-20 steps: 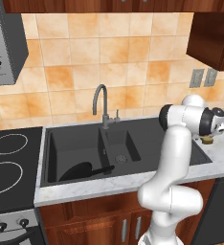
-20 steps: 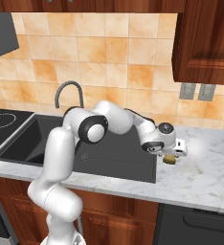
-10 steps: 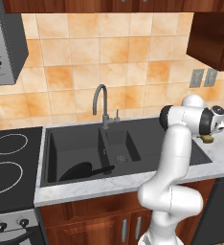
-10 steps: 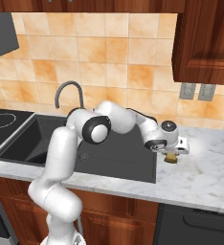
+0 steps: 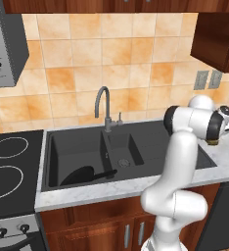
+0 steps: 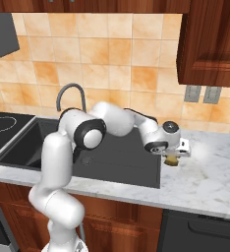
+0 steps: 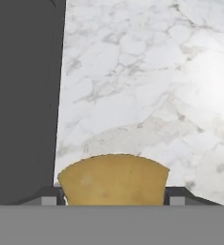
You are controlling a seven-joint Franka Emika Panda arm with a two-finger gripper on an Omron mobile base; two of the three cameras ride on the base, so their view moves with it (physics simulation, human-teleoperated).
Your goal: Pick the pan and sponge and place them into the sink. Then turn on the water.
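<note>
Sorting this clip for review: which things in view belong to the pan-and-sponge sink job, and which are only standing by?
Part of the job:
- round black frying pan, lying in the large basin
- small yellow-tan sponge block, between the gripper's fingers
- dark grey double-basin sink
- grey gooseneck faucet, no water running

Standing by:
- black stovetop
- wall outlets
- marble counter

My arm (image 6: 63,162) is glossy white, built of rounded tubular links with fat bulbous housings. Joints are dark: black disc caps with grey centres and black rings between links. My wrist (image 6: 161,140) ends in a white cylinder with a round grey-black cap and a small white block beside it, maybe the camera mount. My finger tips (image 7: 49,195) are small, dark grey.
</note>
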